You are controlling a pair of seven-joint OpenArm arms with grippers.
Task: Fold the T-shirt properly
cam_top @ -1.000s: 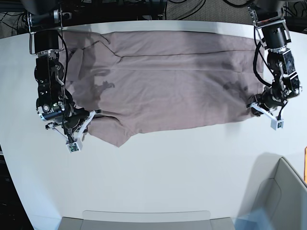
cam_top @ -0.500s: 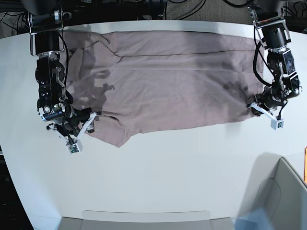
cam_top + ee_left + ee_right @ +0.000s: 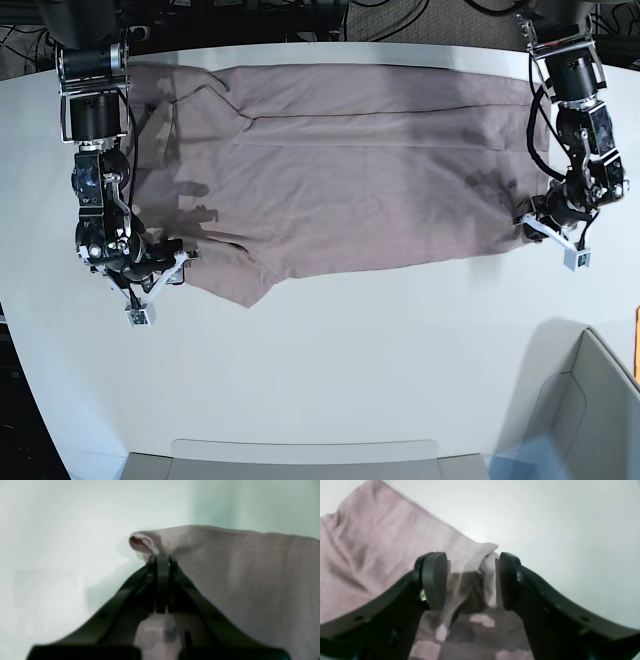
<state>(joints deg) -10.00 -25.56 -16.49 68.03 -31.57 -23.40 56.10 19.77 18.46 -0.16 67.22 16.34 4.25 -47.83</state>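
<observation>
Jaws: our right gripper (image 3: 472,580) gapes; our left gripper (image 3: 162,562) pinches the T-shirt (image 3: 340,170).
Our right straddles a loose corner.

Soft matt cotton T-shirt (image 3: 350,170) lies on a smooth white table (image 3: 350,370).

Both wrist views are soft and blurred. The shirt (image 3: 250,580) runs off the right edge in the left wrist view, and its neck label cannot be made out.

White table (image 3: 350,350) under spread T-shirt (image 3: 350,170)
</observation>
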